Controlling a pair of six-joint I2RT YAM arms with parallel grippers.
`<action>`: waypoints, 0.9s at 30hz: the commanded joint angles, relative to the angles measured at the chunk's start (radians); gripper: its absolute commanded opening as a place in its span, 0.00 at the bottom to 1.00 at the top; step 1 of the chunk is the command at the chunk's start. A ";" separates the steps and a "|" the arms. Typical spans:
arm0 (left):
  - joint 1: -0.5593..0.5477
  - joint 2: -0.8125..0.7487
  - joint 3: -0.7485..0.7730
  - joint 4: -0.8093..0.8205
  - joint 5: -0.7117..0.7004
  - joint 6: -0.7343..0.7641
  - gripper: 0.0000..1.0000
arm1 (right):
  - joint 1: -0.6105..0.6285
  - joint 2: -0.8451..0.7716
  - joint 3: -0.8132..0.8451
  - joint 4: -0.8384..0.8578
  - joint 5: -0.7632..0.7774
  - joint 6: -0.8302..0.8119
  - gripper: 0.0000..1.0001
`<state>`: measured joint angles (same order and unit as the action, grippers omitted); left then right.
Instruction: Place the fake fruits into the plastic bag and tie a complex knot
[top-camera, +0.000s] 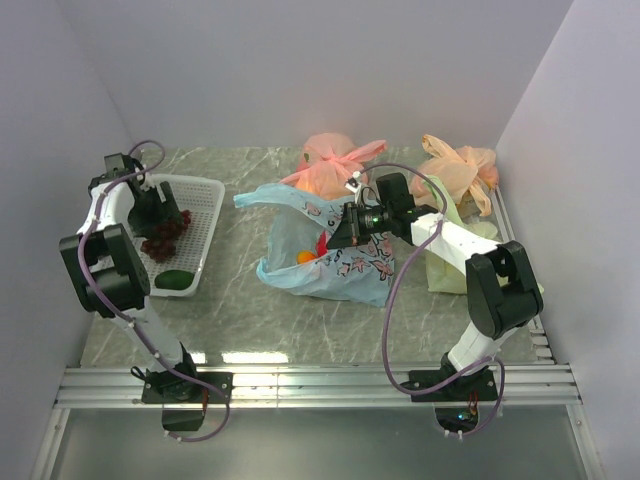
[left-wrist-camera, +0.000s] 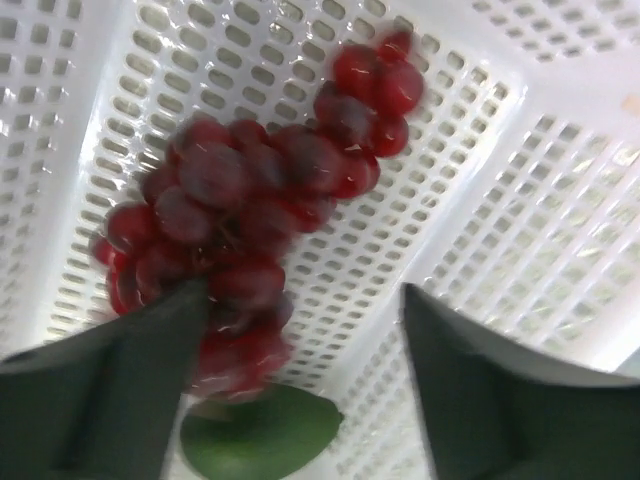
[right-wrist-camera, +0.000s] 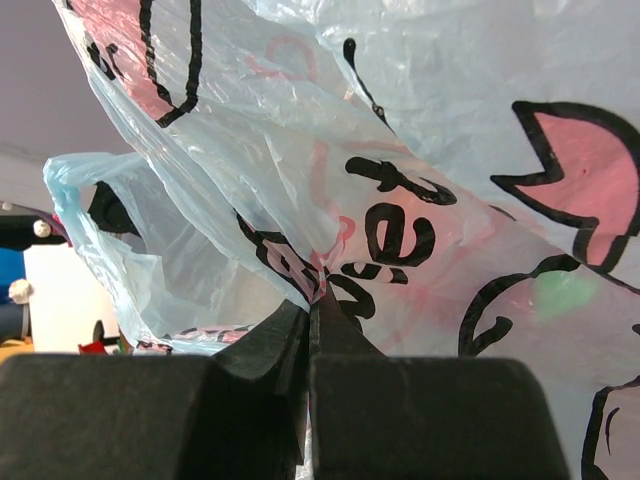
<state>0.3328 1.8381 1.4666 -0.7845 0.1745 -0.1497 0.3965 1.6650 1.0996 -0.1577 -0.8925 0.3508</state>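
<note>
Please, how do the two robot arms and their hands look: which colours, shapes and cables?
The left arm and the right arm both have white links between bulky black joints. A thin lilac cable loops along each arm. The left hand and the right hand each have two dark, matte, wedge-shaped fingers.

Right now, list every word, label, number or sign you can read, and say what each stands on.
"et": dark printed letters on the plastic bag, right wrist view; the letters around them are crumpled into folds and unreadable.
Top view: the bag's print is too small to read.
White basket, grape bunch, pink-orange bags: no text visible.
</note>
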 joint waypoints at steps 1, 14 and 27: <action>0.000 -0.069 -0.006 0.020 -0.018 0.087 0.93 | -0.007 -0.001 0.022 0.038 -0.026 0.001 0.00; -0.005 0.090 -0.015 0.116 -0.128 0.434 0.99 | -0.007 0.002 0.028 0.035 -0.019 0.011 0.00; -0.020 0.179 0.038 0.028 0.052 0.417 0.26 | -0.008 -0.004 0.043 0.014 -0.010 -0.003 0.00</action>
<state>0.3252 2.0064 1.4734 -0.7189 0.0864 0.2573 0.3962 1.6669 1.0996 -0.1570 -0.9024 0.3611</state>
